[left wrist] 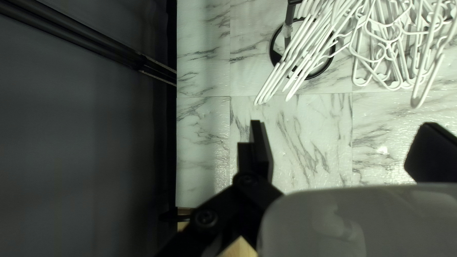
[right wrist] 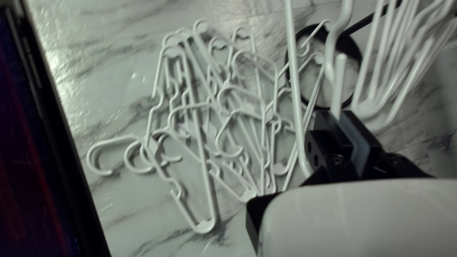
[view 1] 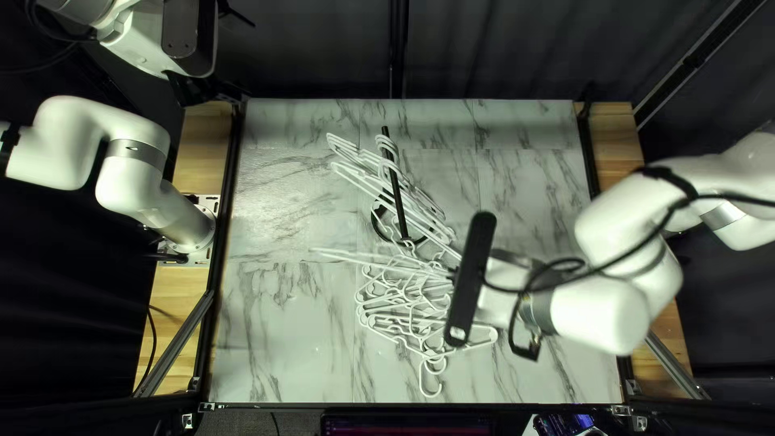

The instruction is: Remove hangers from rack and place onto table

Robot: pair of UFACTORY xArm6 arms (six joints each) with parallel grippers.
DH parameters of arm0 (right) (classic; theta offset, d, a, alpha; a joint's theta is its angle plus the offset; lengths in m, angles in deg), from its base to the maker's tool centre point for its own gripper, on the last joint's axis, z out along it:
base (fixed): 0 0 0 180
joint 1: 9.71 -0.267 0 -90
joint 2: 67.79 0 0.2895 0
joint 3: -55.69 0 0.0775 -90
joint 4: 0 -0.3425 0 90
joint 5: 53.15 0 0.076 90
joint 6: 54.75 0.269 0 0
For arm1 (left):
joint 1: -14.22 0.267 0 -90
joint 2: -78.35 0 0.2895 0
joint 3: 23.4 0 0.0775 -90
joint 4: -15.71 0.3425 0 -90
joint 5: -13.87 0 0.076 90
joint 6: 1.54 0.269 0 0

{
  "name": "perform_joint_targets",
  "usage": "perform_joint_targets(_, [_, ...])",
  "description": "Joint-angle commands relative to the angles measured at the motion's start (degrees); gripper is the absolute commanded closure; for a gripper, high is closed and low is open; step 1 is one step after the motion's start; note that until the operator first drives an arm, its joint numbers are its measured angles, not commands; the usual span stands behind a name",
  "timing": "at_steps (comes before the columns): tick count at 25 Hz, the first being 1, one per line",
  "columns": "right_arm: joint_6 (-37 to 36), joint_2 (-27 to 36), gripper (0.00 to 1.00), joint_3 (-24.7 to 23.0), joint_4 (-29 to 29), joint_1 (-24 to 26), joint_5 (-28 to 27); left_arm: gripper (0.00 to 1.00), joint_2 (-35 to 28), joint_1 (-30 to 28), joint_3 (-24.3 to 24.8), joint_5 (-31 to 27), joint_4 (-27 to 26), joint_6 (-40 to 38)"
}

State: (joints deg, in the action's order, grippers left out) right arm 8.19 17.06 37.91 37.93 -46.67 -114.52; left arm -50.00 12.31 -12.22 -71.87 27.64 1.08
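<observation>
waiting at the left of the top left view, the raised left arm [view 1: 149,44] is taking no hanger: its gripper [left wrist: 342,138] is spreading its fingers wide with nothing between them, so it is best left well back while the other arm is working.

further right, the black rack [view 1: 395,182] is standing on the table [view 1: 282,339] and is carrying a tight, slanting bunch of hangers [left wrist: 295,47]. just beside it, nearer the table's near edge, a tangled pile of loose hangers [right wrist: 202,143] is lying flat.

rightmost, the right arm [view 1: 601,311] is reaching in over the pile, and its gripper [right wrist: 339,114] is closing firmly on one white hanger [right wrist: 339,88], a thin bar of it standing up between the two pads. that hanger is apparently hanging above the table beside the pile; whether its hook is clearing everything, i am not able to tell.

setting it down is the step in hand, i judge. doing it well is meaning a low, slow descent, turning the hanger flat, keeping its hook away from the rack's bunch, and opening only once the pile or table is bearing it.
</observation>
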Motion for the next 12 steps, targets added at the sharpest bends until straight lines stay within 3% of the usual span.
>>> perform_joint_targets(1, [0.32, -2.04, 1.00, 1.78, 1.66, -4.66, -2.69, 0.00, 0.00, 0.00, 0.00, 0.00, 0.00, 0.00])
perform_joint_targets(4, [-0.57, -4.59, 1.00, 4.05, 3.24, -7.21, -5.50, 0.00, 0.00, 0.00, 0.00, 0.00, 0.00, 0.00])
perform_joint_targets(12, [-0.57, -4.59, 1.00, 4.05, 3.24, -7.21, -5.50, 0.00, 0.00, 0.00, 0.00, 0.00, 0.00, 0.00])
